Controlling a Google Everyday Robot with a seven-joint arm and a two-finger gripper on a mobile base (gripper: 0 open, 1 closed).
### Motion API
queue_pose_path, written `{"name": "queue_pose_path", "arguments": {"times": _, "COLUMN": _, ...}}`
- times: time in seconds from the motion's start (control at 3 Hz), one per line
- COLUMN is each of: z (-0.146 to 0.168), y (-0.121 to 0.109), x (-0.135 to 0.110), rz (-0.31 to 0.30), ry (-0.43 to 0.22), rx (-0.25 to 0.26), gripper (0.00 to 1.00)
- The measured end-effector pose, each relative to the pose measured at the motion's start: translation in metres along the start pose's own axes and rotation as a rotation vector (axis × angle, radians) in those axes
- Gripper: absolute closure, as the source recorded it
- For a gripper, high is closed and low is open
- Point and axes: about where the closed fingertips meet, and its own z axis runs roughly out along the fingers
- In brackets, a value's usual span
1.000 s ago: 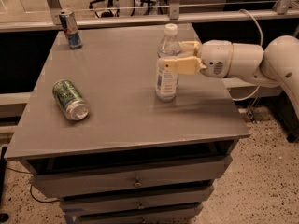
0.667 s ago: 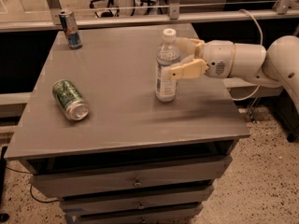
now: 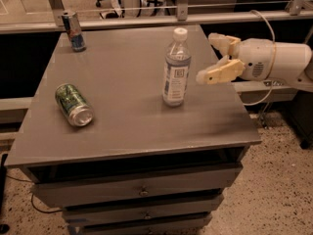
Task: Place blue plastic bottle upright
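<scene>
Standing upright on the table (image 3: 122,131), the blue plastic bottle (image 3: 176,75) has the hand (image 3: 206,57) spread open just beside it.

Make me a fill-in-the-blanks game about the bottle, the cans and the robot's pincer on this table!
1. The blue plastic bottle stands ___ on the table.
2. The pincer is open beside the bottle, not touching it, and it holds ___.
3. The green can lies on its ___.
4. The bottle's cap is ___ in colour.

Missing words: upright; nothing; side; white.
</scene>
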Motion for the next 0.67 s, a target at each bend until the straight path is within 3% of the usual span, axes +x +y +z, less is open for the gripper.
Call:
{"name": "queue_pose_path", "arguments": {"times": 0.33, "z": -0.0589, "y": 0.0015, "x": 0.0239, "rz": -0.016, "ry": 0.033, "rx": -0.096, "gripper": 0.0}}
{"name": "queue_pose_path", "arguments": {"times": 0.67, "z": -0.0673, "y": 0.0019, "x": 0.024, "rz": -0.012, "ry": 0.034, "rx": -0.11, "gripper": 0.0}}
